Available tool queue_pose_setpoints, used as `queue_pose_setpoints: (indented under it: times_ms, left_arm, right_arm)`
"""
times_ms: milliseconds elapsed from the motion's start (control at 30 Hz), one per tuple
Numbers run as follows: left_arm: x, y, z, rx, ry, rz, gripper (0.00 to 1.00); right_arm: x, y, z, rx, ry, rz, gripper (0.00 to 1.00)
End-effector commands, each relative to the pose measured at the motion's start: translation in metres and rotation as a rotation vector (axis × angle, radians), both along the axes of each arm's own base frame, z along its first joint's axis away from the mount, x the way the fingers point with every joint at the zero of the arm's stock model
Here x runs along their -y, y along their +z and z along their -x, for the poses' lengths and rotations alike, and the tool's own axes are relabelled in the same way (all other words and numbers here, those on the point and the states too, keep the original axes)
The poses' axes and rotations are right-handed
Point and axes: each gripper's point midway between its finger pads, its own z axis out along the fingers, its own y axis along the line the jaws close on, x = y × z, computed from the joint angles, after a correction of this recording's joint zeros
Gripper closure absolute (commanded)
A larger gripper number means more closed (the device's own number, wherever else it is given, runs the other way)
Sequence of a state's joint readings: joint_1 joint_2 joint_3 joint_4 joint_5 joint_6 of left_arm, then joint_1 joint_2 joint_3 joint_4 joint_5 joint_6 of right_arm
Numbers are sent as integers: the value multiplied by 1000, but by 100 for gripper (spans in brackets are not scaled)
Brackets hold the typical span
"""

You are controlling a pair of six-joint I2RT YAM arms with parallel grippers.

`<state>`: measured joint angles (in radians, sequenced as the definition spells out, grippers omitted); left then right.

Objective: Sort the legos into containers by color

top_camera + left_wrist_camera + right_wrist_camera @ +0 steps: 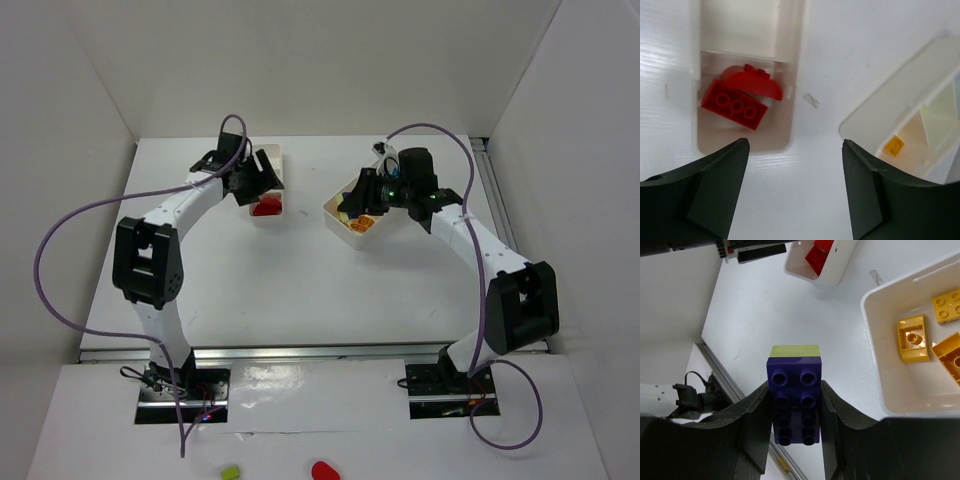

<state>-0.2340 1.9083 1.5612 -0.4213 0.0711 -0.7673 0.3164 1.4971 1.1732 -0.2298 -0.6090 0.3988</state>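
Snugly between right fingers (pixel 757 427), purple lego (pixel 793 405)

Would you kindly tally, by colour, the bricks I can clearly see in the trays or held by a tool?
Red bricks: 2
Orange-yellow bricks: 3
Purple-and-yellow brick: 1, gripped by the right tool
Total: 6

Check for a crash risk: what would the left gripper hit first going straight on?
The left gripper would likely meet bare table between the red bricks' tray and the other tray; depth is unclear.
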Motion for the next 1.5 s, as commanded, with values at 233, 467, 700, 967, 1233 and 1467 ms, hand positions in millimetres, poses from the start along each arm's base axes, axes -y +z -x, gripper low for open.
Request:
queue_pose_setpoints:
  times_ms: [233, 467, 700, 967, 1233, 1467]
  left_arm:
    - [106, 134, 114, 406, -905, 637, 10]
    - [129, 126, 140, 367, -1088, 717, 13]
    - [138, 126, 151, 376, -1169, 706, 20]
    - [138, 132, 159, 382, -1180, 760, 46]
    - [136, 129, 161, 359, -1182, 747, 90]
    - [134, 128, 155, 353, -1145, 733, 100]
  right_arm:
    - [-35, 40, 23, 70, 289, -187, 82]
    - [-43, 49, 44, 59, 436, -246, 82]
    - [-50, 44, 51, 34, 462, -255, 82]
    - [-57, 39, 51, 26, 465, -245, 82]
    - [-59, 40, 51, 21, 447, -235, 82]
    - [-57, 35, 51, 6, 419, -219, 44]
